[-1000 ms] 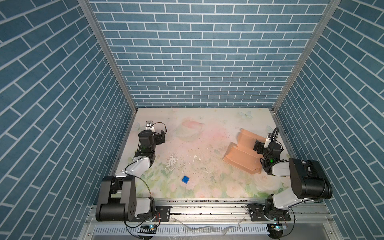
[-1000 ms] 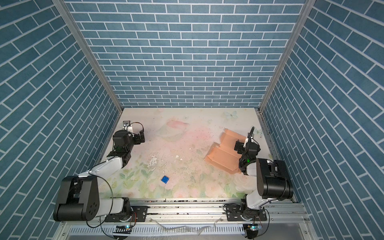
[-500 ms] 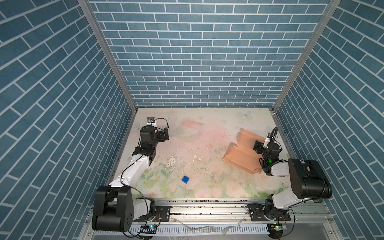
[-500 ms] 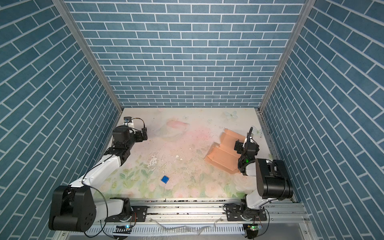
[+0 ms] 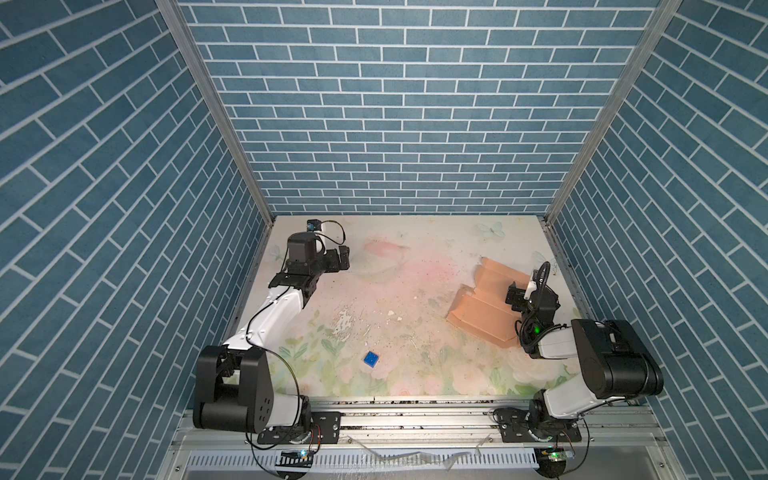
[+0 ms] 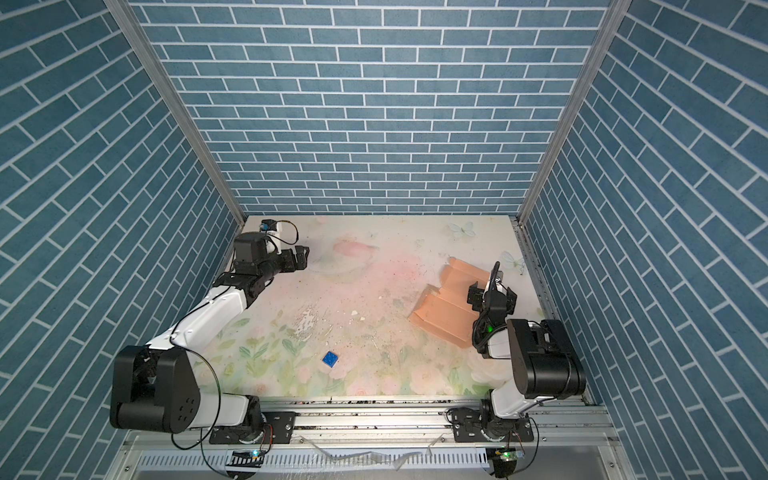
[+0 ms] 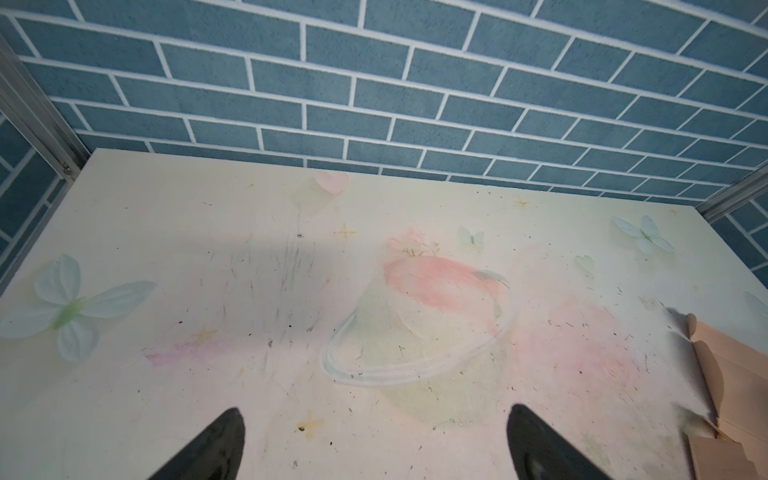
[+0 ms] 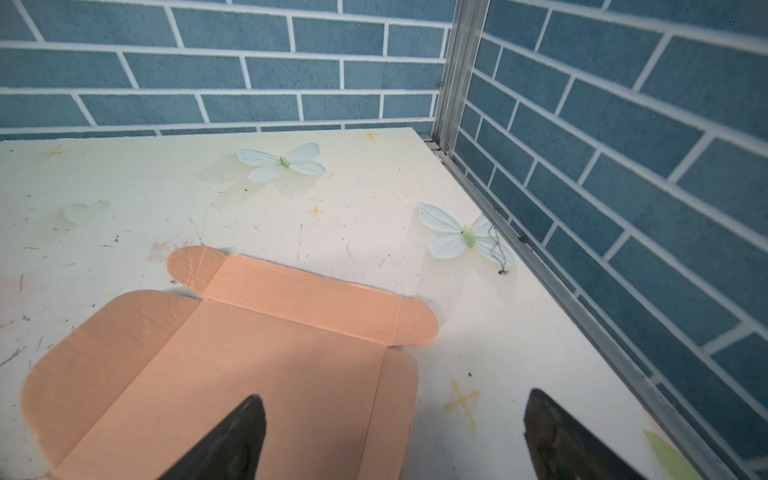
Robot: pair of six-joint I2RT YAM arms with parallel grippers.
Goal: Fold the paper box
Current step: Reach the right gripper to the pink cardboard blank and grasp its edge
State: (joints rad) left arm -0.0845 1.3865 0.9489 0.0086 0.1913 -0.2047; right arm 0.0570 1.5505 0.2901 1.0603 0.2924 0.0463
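Looking at both top views, I see the paper box (image 5: pixel 482 307) (image 6: pixel 446 307) lying on the table (image 5: pixel 415 257), unfolded, with some flaps a little raised on the side turned away from the right arm. Only these two views show me the blue cube (image 5: pixel 370 359) (image 6: pixel 330 358), which sits well apart from the paper box, toward the front rail and the left arm.

The right wrist view gives what the top views do not: the creases of the paper box (image 8: pixel 249 365), its rounded tabs, and the wide panel lying almost flat. The left wrist view catches only one edge of the paper box (image 7: pixel 731 374), at the border of the picture.

The right gripper (image 5: pixel 514 296) (image 8: pixel 395 399) stands with its fingers far apart and holds nothing. In its wrist view one finger (image 8: pixel 232 440) is over the wide panel of the paper box and the other one is over the bare table just beside the box edge. I cannot tell if the finger touches the cardboard.

The left gripper (image 5: pixel 343 257) (image 7: pixel 374 411) is also spread wide and empty. It is well apart from the paper box, on the side where the raised flaps are, with only table under it.
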